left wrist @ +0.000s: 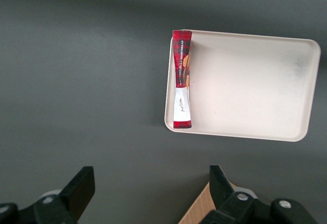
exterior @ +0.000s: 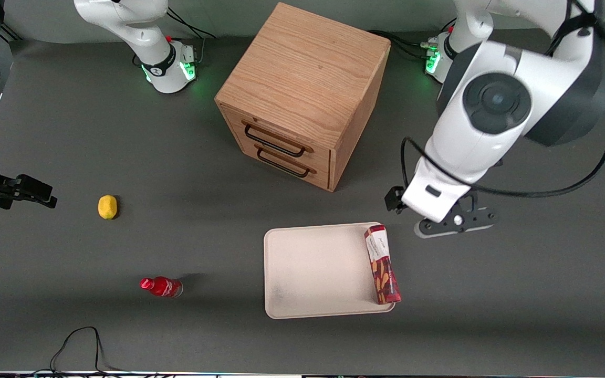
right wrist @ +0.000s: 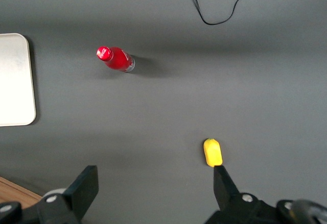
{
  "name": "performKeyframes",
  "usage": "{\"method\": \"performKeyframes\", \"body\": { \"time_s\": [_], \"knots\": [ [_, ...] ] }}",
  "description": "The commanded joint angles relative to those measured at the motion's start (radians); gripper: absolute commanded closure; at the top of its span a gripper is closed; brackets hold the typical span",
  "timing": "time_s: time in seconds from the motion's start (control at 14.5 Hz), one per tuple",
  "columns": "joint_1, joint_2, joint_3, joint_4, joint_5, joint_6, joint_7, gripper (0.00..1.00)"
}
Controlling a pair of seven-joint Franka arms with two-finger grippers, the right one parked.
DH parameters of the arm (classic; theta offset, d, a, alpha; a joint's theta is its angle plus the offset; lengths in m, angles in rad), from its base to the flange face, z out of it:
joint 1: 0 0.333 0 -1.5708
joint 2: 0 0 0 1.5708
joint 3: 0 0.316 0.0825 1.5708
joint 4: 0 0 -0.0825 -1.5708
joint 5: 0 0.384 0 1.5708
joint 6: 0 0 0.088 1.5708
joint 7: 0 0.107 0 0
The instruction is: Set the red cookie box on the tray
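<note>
One red cookie box [exterior: 382,264], one tray [exterior: 317,271], one wooden drawer cabinet [exterior: 302,94], one red bottle [exterior: 162,286], one lemon [exterior: 107,207].

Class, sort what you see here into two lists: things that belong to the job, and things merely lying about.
Job: red cookie box, lying along the tray's edge; tray; end effector, open, raised above the table beside the tray.

Lying about: wooden drawer cabinet; lemon; small red bottle.

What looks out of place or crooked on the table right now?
Only the red cookie box: it lies along the tray's edge toward the working arm, slightly askew, seeming to ride the rim rather than sit flat inside. The gripper hangs open above the table, holding nothing.
</note>
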Motion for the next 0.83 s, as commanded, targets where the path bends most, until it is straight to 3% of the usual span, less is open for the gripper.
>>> {"method": "performKeyframes", "body": {
  "time_s": [0.0,0.21,0.76],
  "knots": [
    [0.005,-0.073,-0.003,-0.029,-0.009,-0.027,-0.01,0.0],
    [0.06,-0.113,0.001,-0.052,-0.026,-0.029,0.013,0.0],
    [0.281,-0.356,0.001,-0.377,-0.035,0.075,0.319,0.0]
  ]
}}
